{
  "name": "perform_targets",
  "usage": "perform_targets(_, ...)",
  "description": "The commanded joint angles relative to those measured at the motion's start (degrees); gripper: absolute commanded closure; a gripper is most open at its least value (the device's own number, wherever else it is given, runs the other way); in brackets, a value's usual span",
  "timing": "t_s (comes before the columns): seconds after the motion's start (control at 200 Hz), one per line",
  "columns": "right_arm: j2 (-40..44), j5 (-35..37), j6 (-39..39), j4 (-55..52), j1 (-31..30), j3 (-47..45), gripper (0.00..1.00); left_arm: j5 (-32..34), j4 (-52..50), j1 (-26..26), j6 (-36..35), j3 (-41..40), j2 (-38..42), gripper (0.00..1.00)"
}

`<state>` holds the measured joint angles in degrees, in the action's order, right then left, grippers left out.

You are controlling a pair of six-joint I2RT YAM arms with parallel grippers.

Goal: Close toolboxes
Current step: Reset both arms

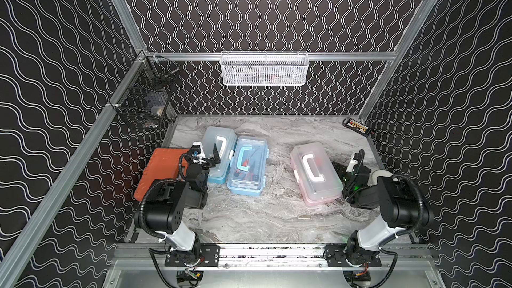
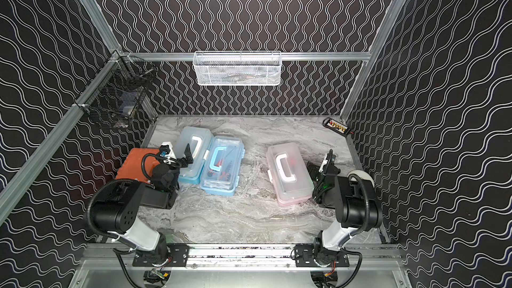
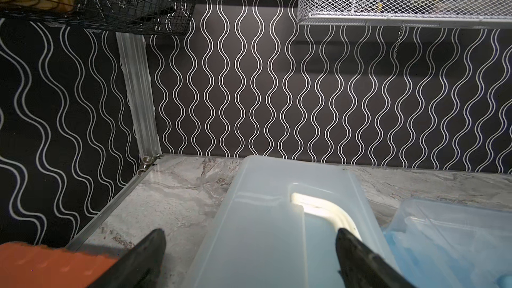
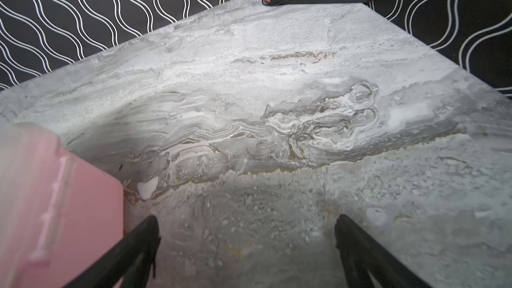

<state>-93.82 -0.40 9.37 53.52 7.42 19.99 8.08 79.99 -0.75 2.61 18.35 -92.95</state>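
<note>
Left jaws gape over white-handled blue toolbox [image 3: 263,217] (right jaws, apart, beside pink toolbox [image 4: 69,203]).

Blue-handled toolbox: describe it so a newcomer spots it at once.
Start at the marble table; on its left half two light-blue toolboxes lie side by side. The blue-handled toolbox is the one nearer the centre. Only its handle is blue, and tools show through its clear lid; the frosted neighbour and the pink toolbox have white handles.

Lab test cell: aluminium frame [image 1: 194,56], patterned walls [image 1: 55,78].
</note>
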Motion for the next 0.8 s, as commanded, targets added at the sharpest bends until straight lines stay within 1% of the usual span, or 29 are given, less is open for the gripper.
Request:
perform_targets(0.0, -1.46, 0.43, -1.11, 6.53, -1.03, 0.86, 0.01, -3.6, -16.28, -0.04, -0.99, 0.05, -1.33, 0.01)
perform_targets(0.035, -1.69, 2.17, -1.54, 6.56, -1.99, 1.09, 0.01, -4.27, -17.64, -0.07, -1.48, 0.59, -1.26, 0.01)
perform_targets(0.085, -0.48, 3.26, -1.63, 1.35, -2.47, 2.41, 0.01, -5.03, -18.51, -0.04, -1.81, 1.26, -1.38, 0.01)
perform_targets(0.125, -0.12, 3.97, -1.76, -0.05, -2.88, 2.77, 0.01, -5.0, -19.89, -0.04, -1.82, 1.61, -1.18, 0.01)
perform_targets(0.235, -1.66, 4.11, -2.05, 5.04, -3.03, 1.67, 0.01, -5.88, -19.52, -0.04, -2.08, 1.58, -1.32, 0.01)
perform_targets(0.32, -0.91, 4.16, -1.9, 2.45, -3.03, 2.24, 0.0, -6.8, -20.04, -0.04, -2.45, 1.91, -1.4, 0.01)
perform_targets(0.411, -1.45, 4.06, -1.98, 4.3, -3.03, 1.82, 0.0, -7.81, -20.68, -0.11, -2.69, 2.39, -1.49, 0.01)
perform_targets(0.796, -1.2, 4.27, -1.98, 3.7, -3.11, 1.98, 0.01, -7.97, -21.6, -0.14, -2.88, 2.87, -1.6, 0.01)
